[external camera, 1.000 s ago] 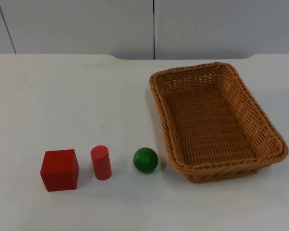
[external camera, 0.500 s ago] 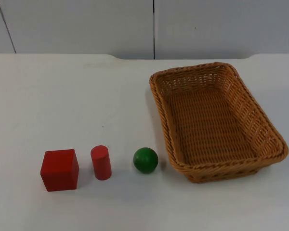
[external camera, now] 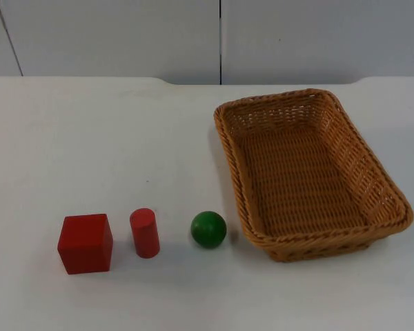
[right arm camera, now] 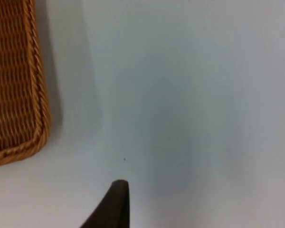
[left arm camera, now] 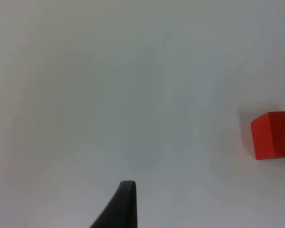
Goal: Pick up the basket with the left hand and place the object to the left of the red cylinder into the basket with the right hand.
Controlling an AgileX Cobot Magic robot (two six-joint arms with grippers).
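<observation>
Listing, top view: wicker basket [external camera: 310, 172], rectangular, brown, empty, standing flat on the white worktop [external camera: 90, 145] in the right half of the frame, its long axis running from upper centre toward lower right; green ball [external camera: 209, 229] just beside the basket's lower left corner, apart from it by a narrow gap; red cylinder [external camera: 145, 233] upright, left of the ball, near it but not touching; red cube [external camera: 85, 243] left of the cylinder, close beside it with a small gap, in the lower left of the frame; the three small items form a row across the lower part of the frame; grey partition wall [external camera: 207, 38] along the upper edge.

Left wrist view: left tool [left arm camera: 121, 204] over bare worktop, one black fingertip visible; whether its fingers stand apart or together cannot be told; the red cube [left arm camera: 273, 135] lies well apart from the fingertip, partly cut by the frame edge.

Right wrist view: right tool [right arm camera: 113, 204] over bare worktop, one black fingertip visible; finger state likewise cannot be told; a corner of the basket's rim [right arm camera: 40, 118] lies near, not touching the fingertip.
</observation>
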